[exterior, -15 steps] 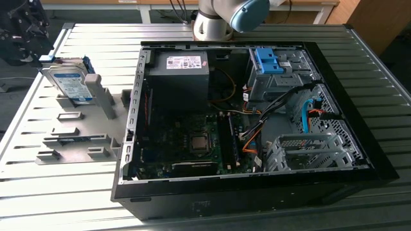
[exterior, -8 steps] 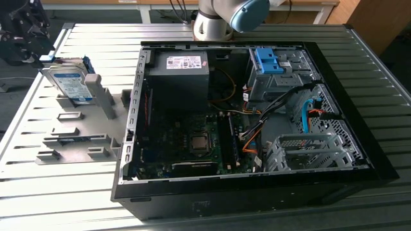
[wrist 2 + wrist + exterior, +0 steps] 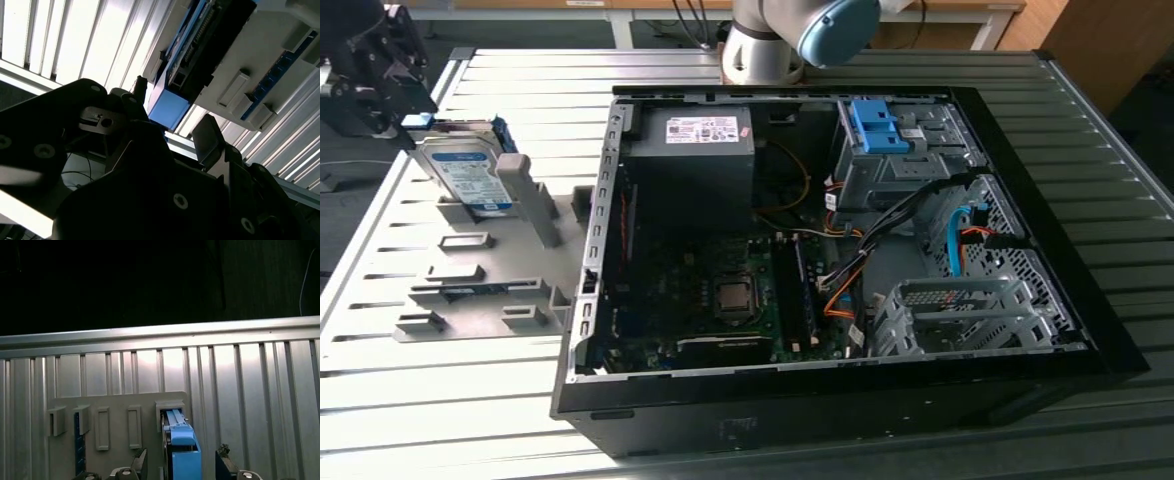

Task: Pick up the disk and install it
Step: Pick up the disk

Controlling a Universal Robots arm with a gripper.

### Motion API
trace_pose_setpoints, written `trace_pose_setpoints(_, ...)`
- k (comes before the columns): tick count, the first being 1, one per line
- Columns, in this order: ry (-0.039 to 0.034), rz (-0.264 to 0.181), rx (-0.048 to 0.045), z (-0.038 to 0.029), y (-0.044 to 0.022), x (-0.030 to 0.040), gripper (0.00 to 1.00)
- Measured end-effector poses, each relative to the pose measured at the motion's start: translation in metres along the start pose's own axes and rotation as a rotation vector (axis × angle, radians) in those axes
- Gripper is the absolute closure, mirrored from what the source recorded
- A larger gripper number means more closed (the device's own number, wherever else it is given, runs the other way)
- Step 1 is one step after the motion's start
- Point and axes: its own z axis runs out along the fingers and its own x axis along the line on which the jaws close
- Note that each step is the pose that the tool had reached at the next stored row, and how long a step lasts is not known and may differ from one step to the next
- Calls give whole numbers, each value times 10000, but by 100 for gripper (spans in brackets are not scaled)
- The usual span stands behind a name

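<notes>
- The disk (image 3: 464, 178) stands on edge in the end slot of the grey rack (image 3: 480, 300). Its labelled face is turned along the rack, not toward the open case (image 3: 854, 300), which lies beside the rack on the slatted worktop (image 3: 440, 420).
- The disk's long axis appears to rise from the rack with a slight lean. Its blue-framed upper end is therefore the part nearest the claw (image 3: 376, 85).
- The claw hangs just above and outward of that rack end, on the side away from the case, and the disk lies straight ahead of its opening.
- In the first wrist view, the blue frame of the disk (image 3: 181, 450) runs out from the rack's slot (image 3: 170, 407) and ends between the claw's (image 3: 182, 463) fingers (image 3: 141, 463). Worktop shows in the gap on the right side.
- The second wrist view shows the same: the disk's blue end face (image 3: 169, 109) sits in the mouth of the claw (image 3: 172, 111), and neither finger visibly presses on it.
- The claw is spread wider than the disk is thick and has hold of nothing. The thin edge of the disk lies across the gap, so the flat faces would meet the fingers.
- The pick-up looks lined up but not yet made. The disk rests wholly in the rack, well apart from the bays inside the case.
</notes>
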Motion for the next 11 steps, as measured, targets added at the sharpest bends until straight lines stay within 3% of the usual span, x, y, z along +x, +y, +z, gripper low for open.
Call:
trace_pose_setpoints(6, 1, 1, -1, 25, -1, 1, 38)
trace_pose_setpoints(7, 0, 0, -1, 26, 0, 1, 45)
trace_pose_setpoints(11, 18, 1, 1, 52, -1, 2, 45)
